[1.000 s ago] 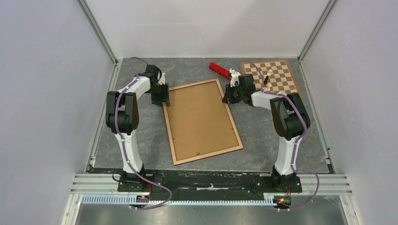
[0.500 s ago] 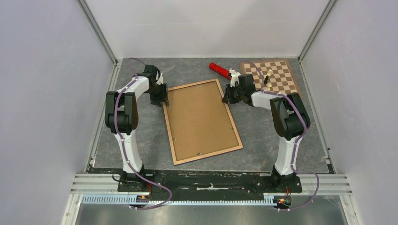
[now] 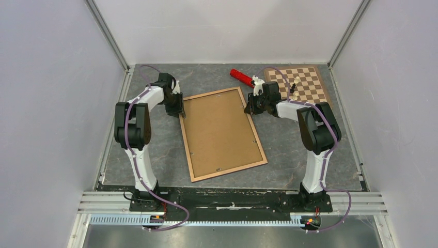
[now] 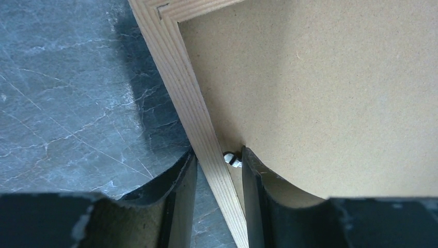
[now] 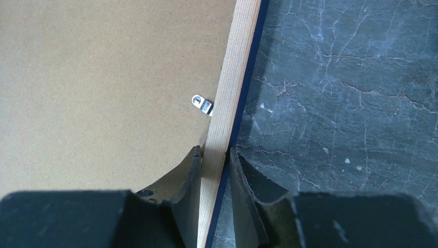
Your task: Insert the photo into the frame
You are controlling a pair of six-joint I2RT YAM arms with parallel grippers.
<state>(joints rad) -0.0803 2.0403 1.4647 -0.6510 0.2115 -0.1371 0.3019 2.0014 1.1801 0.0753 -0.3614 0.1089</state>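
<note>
The left pincer (image 4: 217, 156) has one finger on each side of the left long bar of the frame (image 4: 187, 93). The outer finger sits against the wood on the table (image 4: 77, 103) side. The inner finger is over the brown board (image 4: 320, 77), with a small silver clip (image 4: 232, 159) in the little gap between it and the bar. So this pincer is spread around the bar and, as far as I can see, is not squeezing it yet. The right pincer (image 5: 214, 151) is pressed together on the right long bar, pinching the wood from both sides.

The frame lies flat on the table between the two arms, back side up, with the brown board filling it. Its long way runs from the far end to the near end, leaning a bit to the right as it comes near. Both pincers are at the far end, one on each long side, so neither arm is nearer. I cannot see the photo anywhere; the board hides what is under it. I think the next move needs both pincers to hold tight and move together, or the frame will twist
</note>
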